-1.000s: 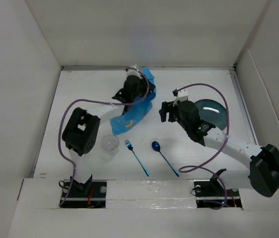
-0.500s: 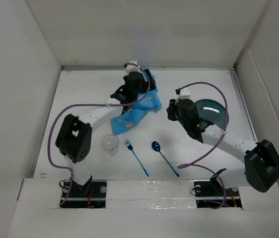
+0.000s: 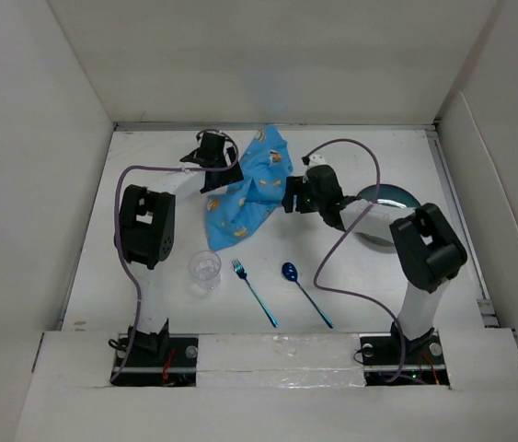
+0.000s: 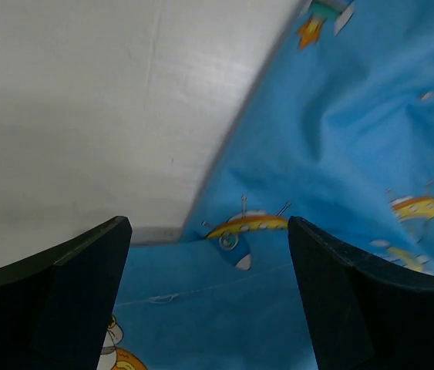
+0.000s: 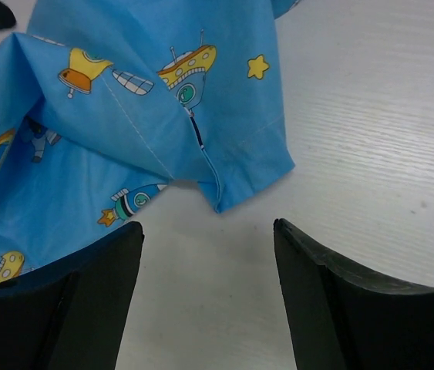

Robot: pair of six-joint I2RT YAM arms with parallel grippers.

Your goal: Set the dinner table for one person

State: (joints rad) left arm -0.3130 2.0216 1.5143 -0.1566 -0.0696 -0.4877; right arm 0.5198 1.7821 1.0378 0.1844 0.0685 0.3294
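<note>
The white dinner table [image 3: 378,276] carries a crumpled blue cartoon-printed cloth mat [image 3: 251,189] at the back middle. My left gripper [image 3: 229,175] is open and low over the mat's left edge; in the left wrist view the mat [image 4: 332,154] fills the space between the spread fingers of that gripper [image 4: 209,223]. My right gripper [image 3: 288,195] is open at the mat's right edge; in the right wrist view the gripper [image 5: 207,227] is over bare table, just short of a mat corner [image 5: 224,193]. Neither gripper holds anything.
A teal plate [image 3: 389,210] lies right of the mat, partly under the right arm. A clear glass [image 3: 205,269], a blue fork [image 3: 254,293] and a blue spoon [image 3: 305,295] lie near the front. White walls enclose the table.
The left gripper has moved left from the mat's top to its left edge. The mat now lies wider and flatter. The right gripper has moved left to the mat's right edge.
</note>
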